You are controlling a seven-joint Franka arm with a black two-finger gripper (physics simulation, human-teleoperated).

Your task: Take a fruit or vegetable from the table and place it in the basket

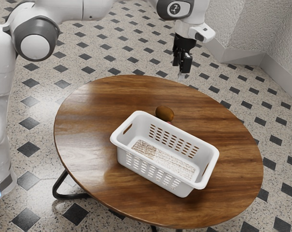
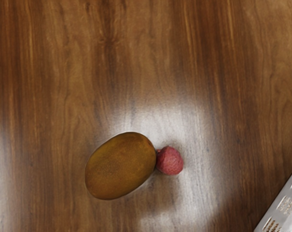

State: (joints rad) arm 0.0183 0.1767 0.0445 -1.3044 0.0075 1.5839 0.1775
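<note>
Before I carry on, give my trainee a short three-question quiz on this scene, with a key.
1. True or false: a fruit is already in the basket.

2. Pick one. What lies beside the brown fruit?
A) a lemon
B) a small pink fruit
C) a cup

3. Short answer: what should the end effector probably do next?

Key:
1. False. Both fruits lie outside it, on the table.
2. B.
3. Probably go down to one of the fruits and grip it, since both lie on the table.
</note>
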